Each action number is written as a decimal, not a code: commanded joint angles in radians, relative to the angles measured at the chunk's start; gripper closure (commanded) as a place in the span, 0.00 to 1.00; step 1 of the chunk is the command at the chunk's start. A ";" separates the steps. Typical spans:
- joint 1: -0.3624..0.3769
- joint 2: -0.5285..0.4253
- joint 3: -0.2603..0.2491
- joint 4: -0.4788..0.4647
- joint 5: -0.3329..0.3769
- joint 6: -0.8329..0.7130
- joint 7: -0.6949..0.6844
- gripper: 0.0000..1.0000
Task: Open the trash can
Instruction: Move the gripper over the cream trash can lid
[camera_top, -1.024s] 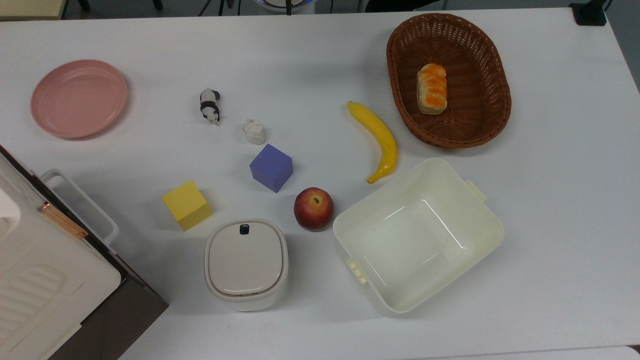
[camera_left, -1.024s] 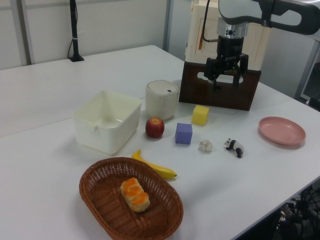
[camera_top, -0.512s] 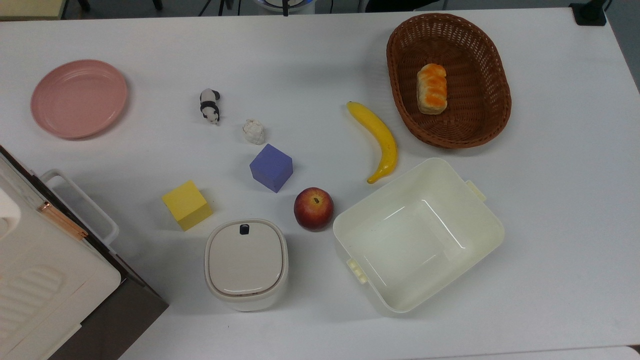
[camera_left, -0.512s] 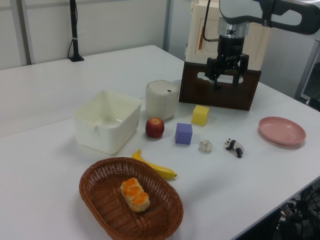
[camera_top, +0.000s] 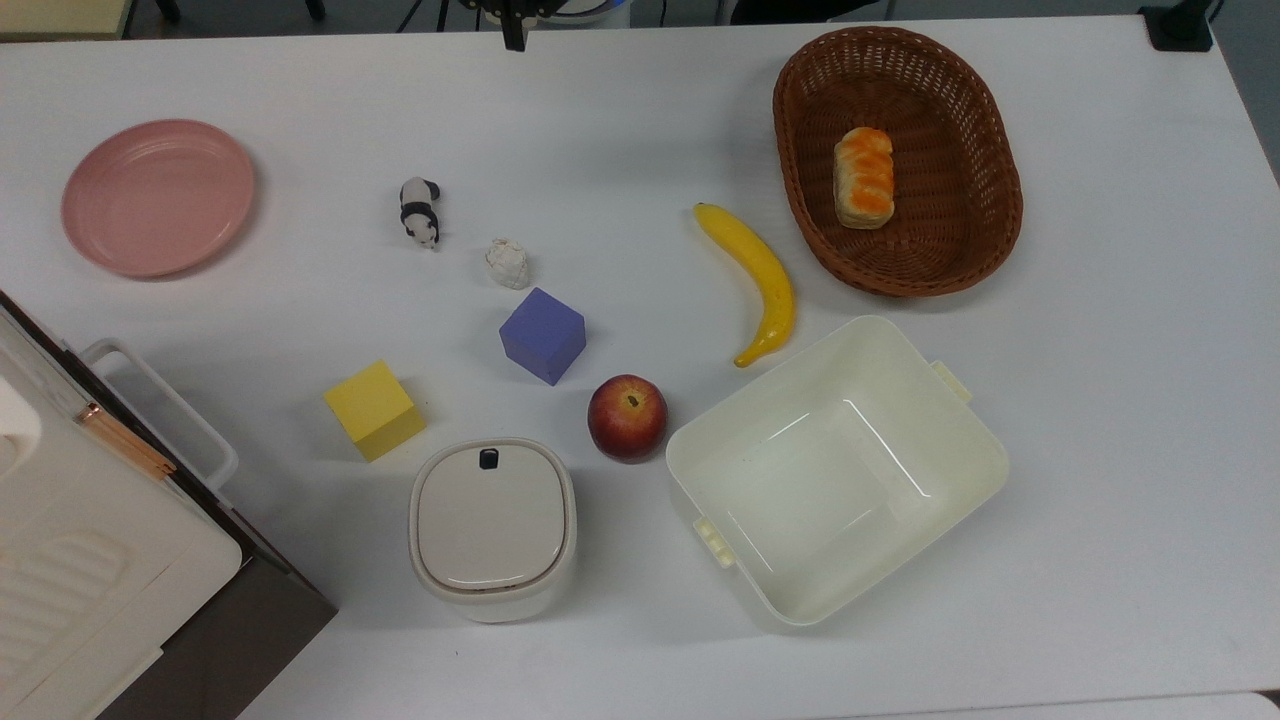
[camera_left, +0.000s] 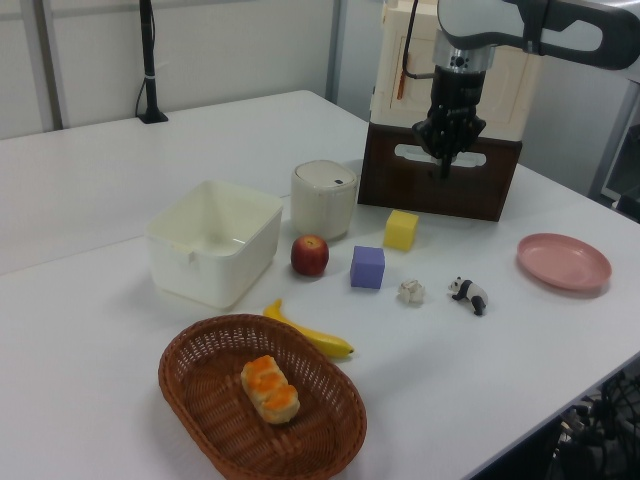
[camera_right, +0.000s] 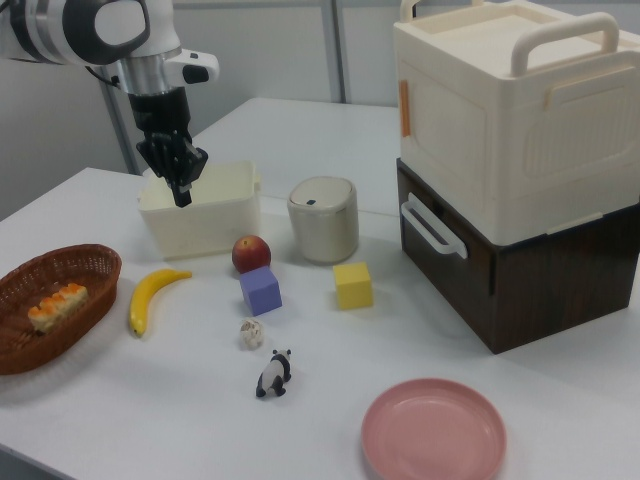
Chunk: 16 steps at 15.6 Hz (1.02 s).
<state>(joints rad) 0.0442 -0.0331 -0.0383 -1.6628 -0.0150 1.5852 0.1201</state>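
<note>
Hanging high above the surface, the gripper has its jaws pressed together; the top view's upper edge cuts it off. Well apart, the bin sits lid-closed between yellow cube and apple.

The bin was off-white with a beige-grey lid and black button. At its 1 o'clock in the top view sat a red apple; at 11, a yellow cube. The plate was pink, the basket brown, the panda black-and-white.
</note>
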 joint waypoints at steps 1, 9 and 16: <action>-0.003 -0.008 0.003 -0.015 0.021 0.071 -0.010 0.96; 0.002 0.114 0.012 -0.003 0.020 0.439 0.156 0.92; -0.006 0.281 0.012 0.098 -0.043 0.625 0.159 0.92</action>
<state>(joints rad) 0.0424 0.1626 -0.0291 -1.6546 -0.0262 2.1810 0.2512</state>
